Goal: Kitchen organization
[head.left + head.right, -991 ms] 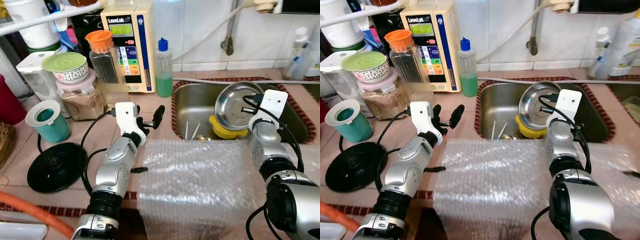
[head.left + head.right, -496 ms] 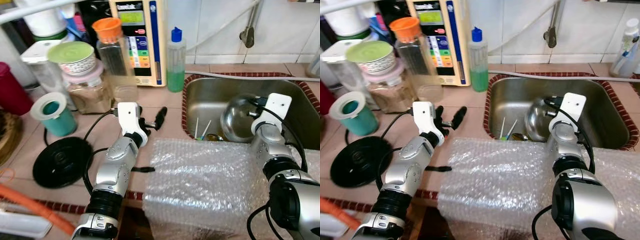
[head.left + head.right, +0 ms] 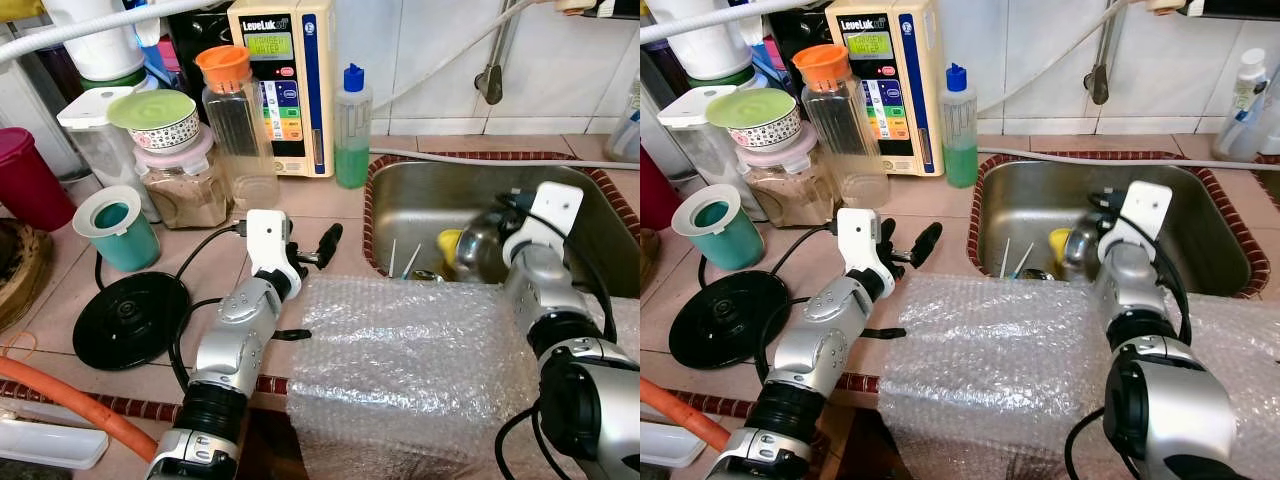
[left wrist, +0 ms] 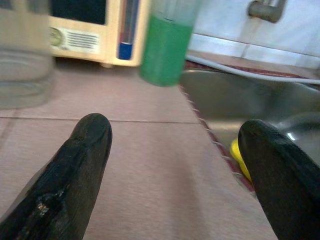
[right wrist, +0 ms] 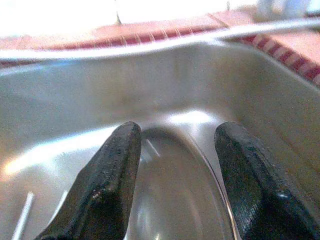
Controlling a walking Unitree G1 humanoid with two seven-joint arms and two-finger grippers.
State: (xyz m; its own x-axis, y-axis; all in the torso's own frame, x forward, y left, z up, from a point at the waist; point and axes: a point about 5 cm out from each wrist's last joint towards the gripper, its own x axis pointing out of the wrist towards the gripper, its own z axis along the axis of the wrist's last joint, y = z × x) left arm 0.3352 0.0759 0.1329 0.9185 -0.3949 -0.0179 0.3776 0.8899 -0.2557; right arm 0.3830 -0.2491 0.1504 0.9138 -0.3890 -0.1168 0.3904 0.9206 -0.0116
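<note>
My right gripper (image 5: 175, 165) reaches down into the stainless sink (image 3: 420, 205), its two black fingers spread on either side of a round steel bowl (image 3: 478, 252) that sits tilted in the basin; the fingers flank the bowl's shiny curved side, and I cannot tell whether they press it. Just beside the bowl lies something yellow (image 3: 449, 243), and a few thin pale sticks (image 3: 403, 262) lean in the basin near the front wall. My left gripper (image 4: 175, 165) hovers over the smooth pink tiled counter (image 3: 300, 205), fingers wide apart and holding nothing, pointing toward the sink's patterned red rim. Behind it stands a slim clear bottle (image 3: 352, 128) with a blue cap, about half full of green liquid, next to a cream box-shaped appliance (image 3: 285, 85) with coloured buttons. A tall clear jar (image 3: 238, 125) with an orange top looks nearly empty. A squat clear tub (image 3: 185, 185) holds brownish powder and carries a patterned bowl (image 3: 155, 118) covered by a pale green lid. A teal cup (image 3: 118, 228) with a white rim stands near a flat black disc (image 3: 128, 318) with a cord. A crinkly sheet of bubble wrap (image 3: 400, 370) drapes over the counter edge between my arms.
</note>
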